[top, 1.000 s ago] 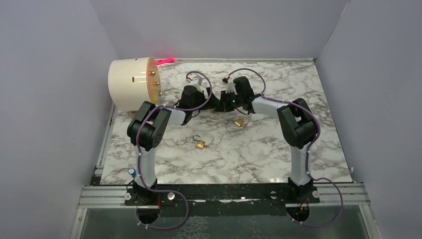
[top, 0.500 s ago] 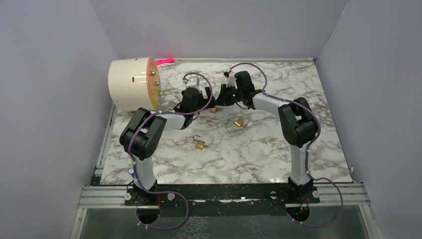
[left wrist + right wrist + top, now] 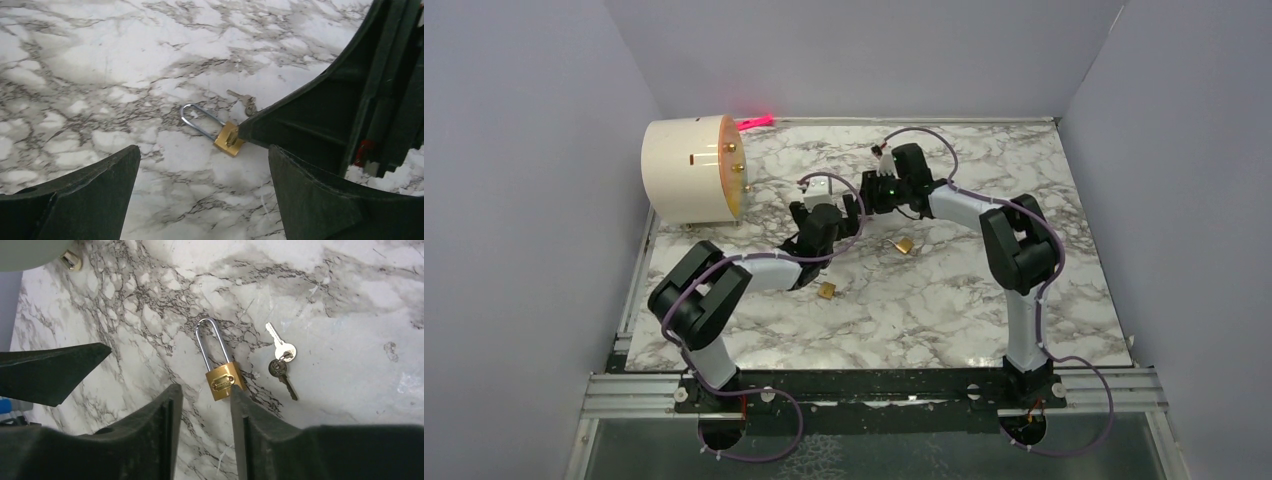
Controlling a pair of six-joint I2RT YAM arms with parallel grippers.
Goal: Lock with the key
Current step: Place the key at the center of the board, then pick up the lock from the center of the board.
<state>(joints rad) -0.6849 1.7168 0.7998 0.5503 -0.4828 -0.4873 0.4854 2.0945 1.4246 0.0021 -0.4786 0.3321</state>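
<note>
A brass padlock (image 3: 223, 381) with a long steel shackle lies flat on the marble table (image 3: 350, 300). Two small keys (image 3: 281, 359) on a ring lie just to its right. My right gripper (image 3: 202, 390) is open a little and empty, and its right fingertip (image 3: 240, 400) is at the lock body's edge. The left wrist view shows the same padlock (image 3: 229, 139) and keys (image 3: 246, 103) ahead of my open, empty left gripper (image 3: 202, 150). In the top view both grippers, left (image 3: 854, 207) and right (image 3: 868, 193), meet at mid-table and hide this lock.
Two more brass padlocks lie on the table, one (image 3: 904, 245) just on the near side of the right gripper and one (image 3: 827, 290) nearer the bases. A white cylinder on its side (image 3: 686, 170) stands at the back left. A pink object (image 3: 757, 122) lies behind it.
My left arm has swung its elbow down and left and drawn its gripper back from the padlock. My right gripper has shifted slightly toward the back left.
</note>
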